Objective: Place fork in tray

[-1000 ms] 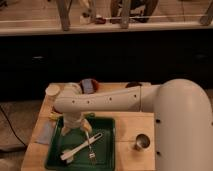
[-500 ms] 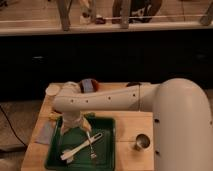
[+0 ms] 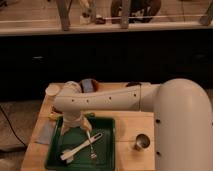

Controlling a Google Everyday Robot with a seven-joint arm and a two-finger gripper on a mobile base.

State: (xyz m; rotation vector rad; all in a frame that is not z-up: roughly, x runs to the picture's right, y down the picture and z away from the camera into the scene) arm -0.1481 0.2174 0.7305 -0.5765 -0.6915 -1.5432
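so the gripper is hanging low over the far-left part of the tray, pointing straight down off the wrist, with the long white arm reaching in from the right. honestly can't tell how wide the claw is or whether it has hold of anything, it just blends into the stuff under it.

the fork is inside the tray's outline, a thin grey line running from just under the gripper toward the near edge. just to its left is the white utensil lying diagonally. the two are touching or crossing, can't say which. also can't tell if the fork is flat on the tray floor or has its far end up at the claw.

what i'd worry about:
- if the claw does have the fork's top and lifts away, the fork comes out with it and the job undoes itself.
- if the fork is propped on the white utensil when it's let go, it could slide or tip, though the raised rim should probably catch it.
- a sideways pull-out could snag the white utensil and drag it over the rim toward the grey-blue cloth on the left.

the metal cup on the table to the right is well apart, not fussed about that one.
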